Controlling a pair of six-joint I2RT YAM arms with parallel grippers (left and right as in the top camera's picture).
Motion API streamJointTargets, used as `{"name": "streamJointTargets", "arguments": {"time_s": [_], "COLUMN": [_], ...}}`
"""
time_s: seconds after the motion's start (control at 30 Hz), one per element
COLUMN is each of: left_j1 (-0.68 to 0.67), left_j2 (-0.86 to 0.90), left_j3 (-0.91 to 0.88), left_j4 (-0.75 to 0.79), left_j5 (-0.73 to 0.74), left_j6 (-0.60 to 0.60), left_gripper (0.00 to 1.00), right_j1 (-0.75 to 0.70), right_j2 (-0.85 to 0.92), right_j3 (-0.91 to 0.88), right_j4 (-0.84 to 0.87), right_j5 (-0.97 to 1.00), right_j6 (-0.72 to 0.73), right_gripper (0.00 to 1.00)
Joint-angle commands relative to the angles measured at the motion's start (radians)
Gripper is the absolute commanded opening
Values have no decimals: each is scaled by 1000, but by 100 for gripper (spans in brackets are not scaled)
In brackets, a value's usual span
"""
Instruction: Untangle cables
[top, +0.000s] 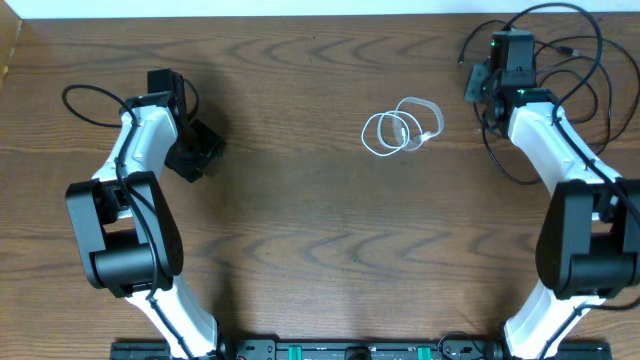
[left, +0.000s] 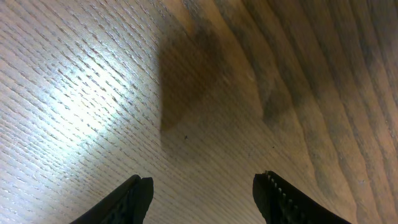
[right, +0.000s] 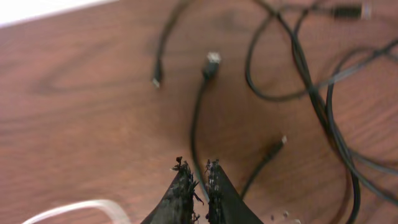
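Observation:
Several long black cables (top: 585, 60) lie loose and crossed at the table's back right. A shorter white cable (top: 400, 128) lies coiled in small loops near the middle. My right gripper (top: 478, 85) is at the left edge of the black tangle. In the right wrist view its jaws (right: 197, 169) stand almost together on one thin black cable (right: 194, 124), which runs out to a plug (right: 212, 62). A bit of the white cable (right: 74, 208) shows at lower left. My left gripper (top: 195, 150) is far left, open (left: 202, 186) over bare wood.
The table's far edge (top: 300, 12) runs close behind the black cables. The left arm's own thick black wire (top: 85, 95) loops out at the far left. Other black plug ends (right: 157, 81) lie apart on the wood ahead of the right jaws.

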Motion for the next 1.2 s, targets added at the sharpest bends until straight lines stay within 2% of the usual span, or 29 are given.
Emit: {"name": "streamJointTargets", "arguments": {"time_s": [0.0, 0.07, 0.13, 0.3, 0.33, 0.37, 0.43, 0.47, 0.53, 0.57, 0.93, 1.17], "left_j1": [-6, -7, -7, -7, -7, -7, -7, -7, -7, -7, -7, -7], "left_j2": [11, 11, 11, 11, 11, 11, 11, 11, 11, 11, 11, 11], "left_j3": [-3, -3, -3, -3, -3, -3, -3, -3, -3, -3, -3, -3], "left_j4": [-3, -2, -2, -2, -2, -2, -2, -2, -2, -2, -3, -3], "left_j5": [2, 2, 2, 2, 2, 2, 2, 2, 2, 2, 2, 2], "left_j6": [6, 6, 6, 6, 6, 6, 6, 6, 6, 6, 6, 6], "left_gripper": [59, 59, 59, 59, 59, 59, 59, 59, 59, 59, 59, 59], "right_j1": [-13, -18, -20, -18, -17, -17, -14, -9, 7, 23, 208, 175], "right_j2": [37, 38, 30, 25, 25, 25, 26, 31, 43, 56, 245, 263], "right_j3": [6, 6, 6, 6, 6, 6, 5, 4, 4, 4, 4, 4], "right_j4": [-5, -8, -3, -6, -21, -30, -49, -50, -44, -35, 82, 61], "right_j5": [16, 16, 16, -13, -55, -104, -283, -380, -518, -562, -536, -523], "right_j6": [6, -10, -31, -32, -32, -31, -31, -32, -31, -31, 138, 280], "right_gripper": [20, 56, 81, 95, 94, 84, 56, 47, 9, 1, 1, 1]}}
